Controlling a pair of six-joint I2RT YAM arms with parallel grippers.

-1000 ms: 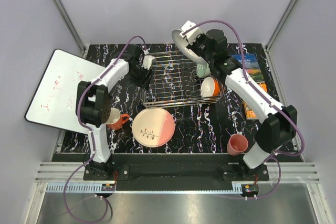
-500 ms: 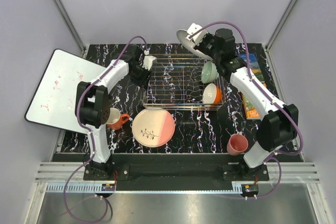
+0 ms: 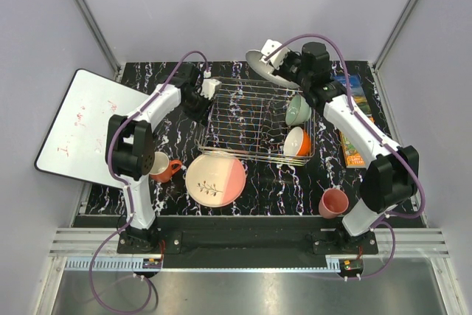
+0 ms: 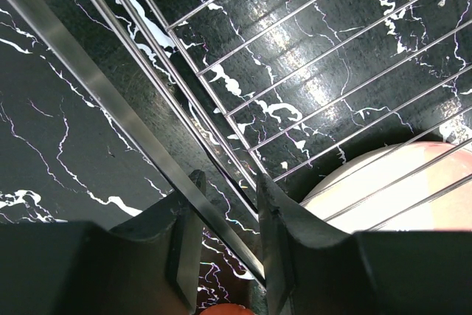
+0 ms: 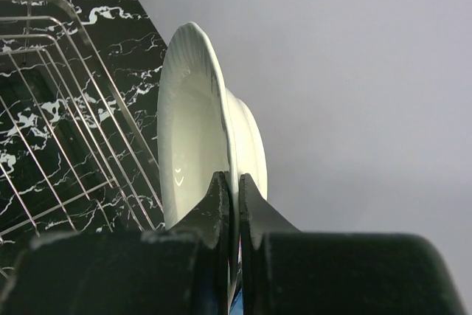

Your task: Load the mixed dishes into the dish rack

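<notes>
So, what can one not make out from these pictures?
Mug: top view, partly under the left arm's elbow.
Books: top view, partly covered by the right arm.
White plate: right wrist view, lower rim behind the right pincer.
Left pincer: left wrist view, contact with the rack unclear.

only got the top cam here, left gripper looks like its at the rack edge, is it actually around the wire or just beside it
observer: Around it. The left wrist view shows the rim wire of the dish rack running between the two fingers of the left gripper. I cannot tell whether they pinch it.
operator: ok and the right one, has it got the plate properly
observer: In the right wrist view the right gripper is shut on the rim of the white plate, one finger on each face.
operator: which way is the plate facing
observer: Its hollow side faces the rack wires and its footed underside faces away from them.
</notes>
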